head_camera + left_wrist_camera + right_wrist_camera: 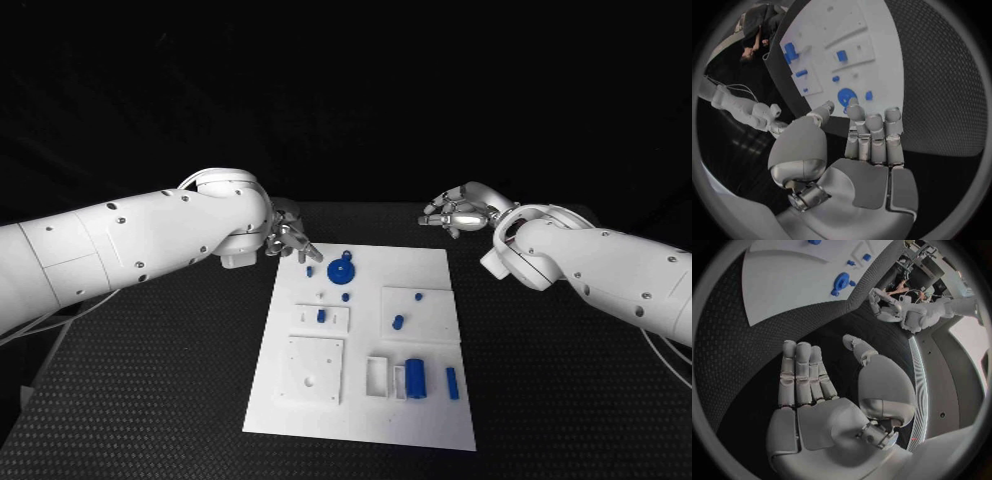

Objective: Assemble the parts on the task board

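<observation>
Head: white rectangular task board (361,345) mid black textured desk (144,400), small blue plastic parts (414,376) on it, round blue disc part (340,270) nr far edge | L wrist: left hand (857,160) fingers apart, holding nothing, over desk beside board's far corner | R wrist: right hand (826,405) fingers spread, empty, above desk off board.
</observation>
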